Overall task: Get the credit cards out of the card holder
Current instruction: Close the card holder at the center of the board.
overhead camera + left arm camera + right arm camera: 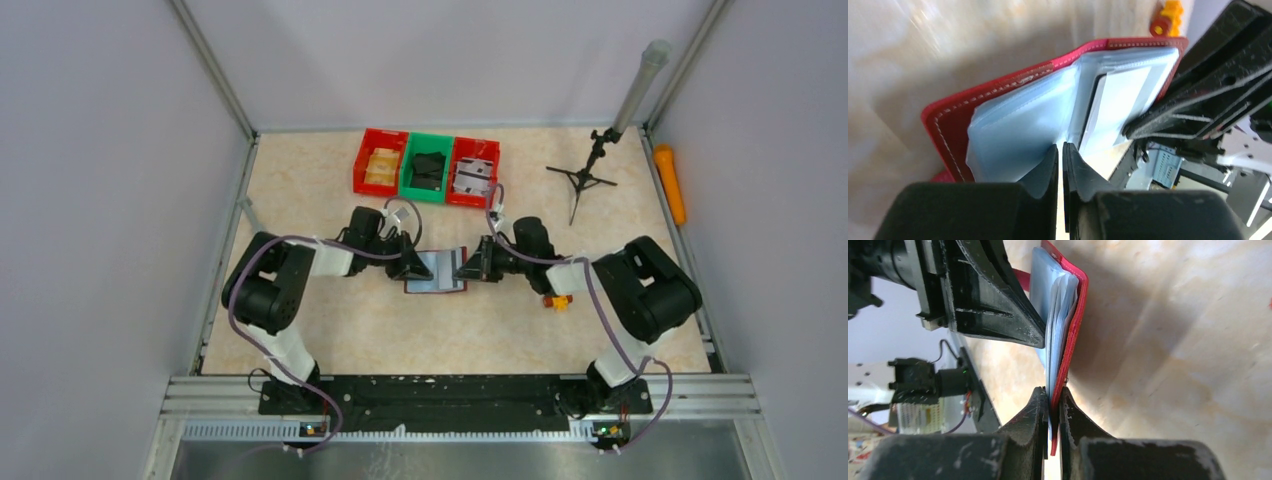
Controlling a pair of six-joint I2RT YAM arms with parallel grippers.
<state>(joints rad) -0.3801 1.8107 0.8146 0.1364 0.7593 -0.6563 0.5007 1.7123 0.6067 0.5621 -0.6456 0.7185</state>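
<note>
The dark red card holder (436, 272) is open at the middle of the table, between my two grippers. In the left wrist view it (953, 127) shows fanned silvery-blue sleeves (1013, 145) and a white card (1120, 107) inside one sleeve. My left gripper (1062, 149) is shut, its tips pinched at the sleeves' near edge; it also shows in the top view (411, 263). My right gripper (1050, 397) is shut on the edge of the red cover (1073, 330) and a sleeve, holding the holder on edge; it also shows in the top view (470, 266).
Two red bins (381, 160) (474, 172) and a green bin (429, 168) stand in a row at the back. A small black tripod (585, 178) stands at the back right, with an orange cylinder (670, 183) by the right wall. A small orange object (556, 300) lies under the right arm.
</note>
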